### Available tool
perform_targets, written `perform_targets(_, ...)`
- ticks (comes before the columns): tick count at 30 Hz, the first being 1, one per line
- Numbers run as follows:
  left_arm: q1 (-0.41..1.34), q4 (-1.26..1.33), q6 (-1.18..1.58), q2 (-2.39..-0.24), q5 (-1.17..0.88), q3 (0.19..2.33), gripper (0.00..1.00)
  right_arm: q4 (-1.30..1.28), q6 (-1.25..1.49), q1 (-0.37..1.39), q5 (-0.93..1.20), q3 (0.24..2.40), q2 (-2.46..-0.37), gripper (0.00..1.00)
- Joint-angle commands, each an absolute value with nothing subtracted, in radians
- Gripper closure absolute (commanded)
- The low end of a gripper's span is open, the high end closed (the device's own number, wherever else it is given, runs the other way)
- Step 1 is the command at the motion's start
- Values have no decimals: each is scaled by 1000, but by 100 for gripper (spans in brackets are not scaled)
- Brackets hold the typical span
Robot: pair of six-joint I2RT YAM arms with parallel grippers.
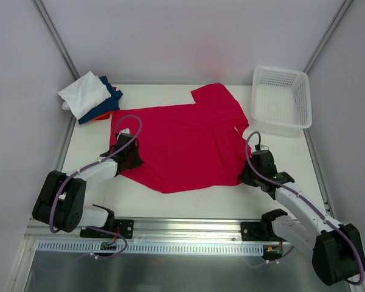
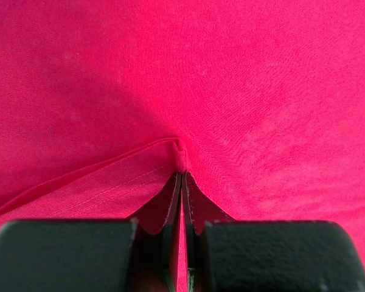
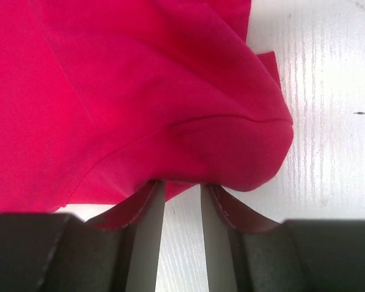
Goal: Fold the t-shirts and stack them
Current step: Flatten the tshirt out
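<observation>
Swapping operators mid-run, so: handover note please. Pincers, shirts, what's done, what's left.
Left pincer: shut on a fold of the red t-shirt, near its left edge.
Right pincer: open, tips at the shirt's right edge, nothing pinched.
Red t-shirt lies spread on the table, unfolded.
Done: folded stack, white on top, at the far left corner.
Left: fold the red one, add it to the stack.

Bright, even overhead light — shadows on the table point(image 1: 194, 201) faint and soft. The shirt point(image 1: 182, 146) glows oversaturated, folds shaded darker; wrist views blur toward their bottom edge.
</observation>
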State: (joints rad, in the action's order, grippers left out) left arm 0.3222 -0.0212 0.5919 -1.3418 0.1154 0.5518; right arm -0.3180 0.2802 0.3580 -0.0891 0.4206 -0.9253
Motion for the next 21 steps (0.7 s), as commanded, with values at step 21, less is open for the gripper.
perform_targets(21, 333, -60, 595, -1342, 135, 563, 100, -362, 342, 364, -60, 362, -813, 67)
